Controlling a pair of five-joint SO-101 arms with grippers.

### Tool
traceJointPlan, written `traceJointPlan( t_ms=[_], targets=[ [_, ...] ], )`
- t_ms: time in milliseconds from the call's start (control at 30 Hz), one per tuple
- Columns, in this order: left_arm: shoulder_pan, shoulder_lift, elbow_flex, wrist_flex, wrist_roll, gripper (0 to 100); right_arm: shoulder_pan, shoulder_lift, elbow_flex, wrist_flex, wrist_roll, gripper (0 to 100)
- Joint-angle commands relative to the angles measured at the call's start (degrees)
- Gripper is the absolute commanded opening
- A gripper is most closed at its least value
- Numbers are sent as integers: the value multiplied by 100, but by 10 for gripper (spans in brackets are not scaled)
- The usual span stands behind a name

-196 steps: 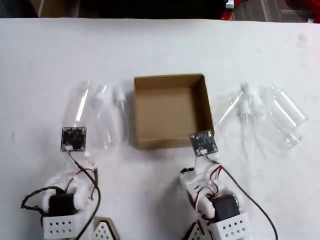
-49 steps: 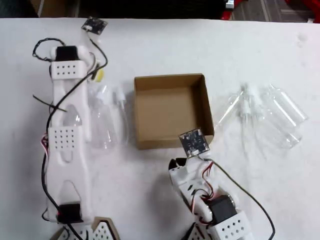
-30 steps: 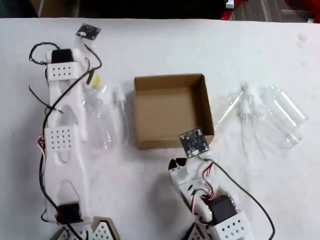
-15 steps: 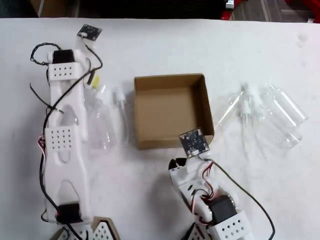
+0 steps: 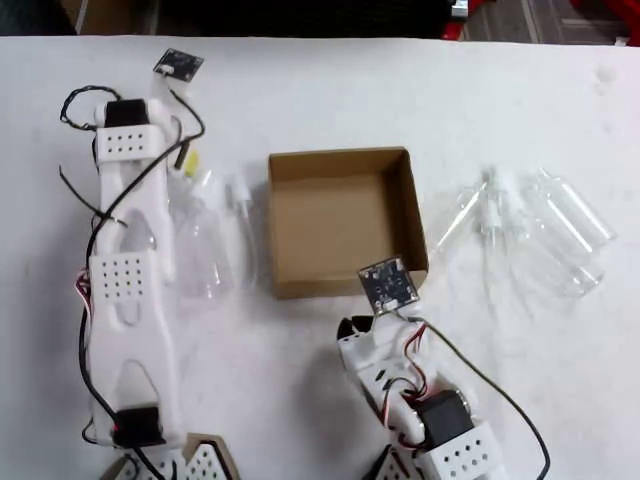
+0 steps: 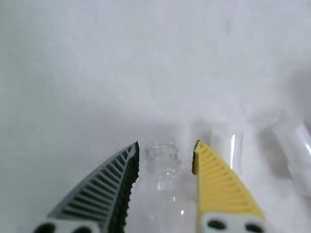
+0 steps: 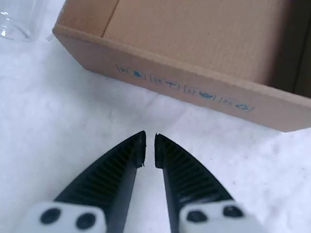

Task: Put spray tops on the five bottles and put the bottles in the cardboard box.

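Note:
A cardboard box (image 5: 341, 158) stands open at the table's middle. Left of it lie clear bottles (image 5: 205, 245) and a white spray top (image 5: 238, 190). My left arm stretches far along them. In the left wrist view my left gripper (image 6: 165, 145) is open, its grey and yellow fingers on either side of a bare bottle neck (image 6: 162, 156), not touching it. Right of the box lie more clear bottles (image 5: 565, 225) with spray tops (image 5: 495, 205). My right gripper (image 7: 149, 136) is shut on nothing, low over the table just before the box's near wall (image 7: 184, 87).
The right arm (image 5: 400, 370) sits folded near the table's front edge, below the box. A bottle's edge (image 7: 10, 23) shows beside the box's corner in the right wrist view. White tabletop lies open behind the box and at the front right.
Since 6.5 s ago the left arm has stretched out from its folded pose to the far end of the left bottles. Over the last second nothing has visibly moved.

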Motion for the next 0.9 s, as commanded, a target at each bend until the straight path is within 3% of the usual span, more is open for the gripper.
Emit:
traceJointPlan(
  t_ms=[0, 300, 633, 867],
  targets=[
    [75, 22, -44, -62, -53, 177, 110, -31, 53, 22, 62, 18],
    [84, 145, -97, -70, -26, 176, 110, -31, 53, 22, 62, 18],
    [180, 57, -97, -44, -26, 99, 110, -31, 53, 31, 62, 18],
    [338, -224, -1301, 853, -18, 98, 110, -31, 53, 31, 62, 18]
  ],
)
